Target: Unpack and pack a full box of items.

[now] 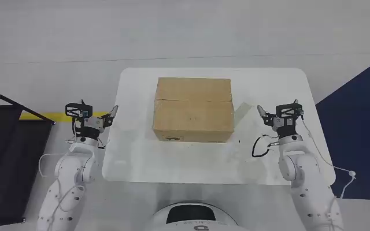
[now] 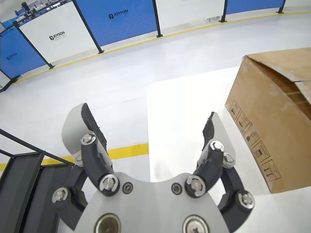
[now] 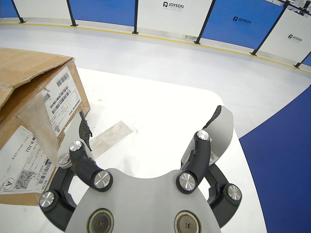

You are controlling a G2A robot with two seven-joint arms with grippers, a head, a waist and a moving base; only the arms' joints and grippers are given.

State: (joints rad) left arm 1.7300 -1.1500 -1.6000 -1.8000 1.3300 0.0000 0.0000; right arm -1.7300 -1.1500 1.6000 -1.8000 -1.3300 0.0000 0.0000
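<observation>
A brown cardboard box (image 1: 193, 110) stands in the middle of the white table (image 1: 173, 164), its top flaps folded down with a seam across them. My left gripper (image 1: 104, 114) hovers at the table's left edge, open and empty, level with the box. In the left wrist view this gripper (image 2: 148, 109) points past the box (image 2: 267, 127), which stands apart to one side. My right gripper (image 1: 276, 112) hovers open and empty over the table's right side. In its own view the right gripper (image 3: 150, 110) is beside the box's labelled end (image 3: 29, 73), not touching it.
A loose strip of clear tape (image 3: 111, 132) lies on the table beside the box. A black rack (image 1: 11, 150) stands on the floor left of the table. Blue and white fence panels (image 2: 121, 15) ring the work area. Bare table runs in front of the box.
</observation>
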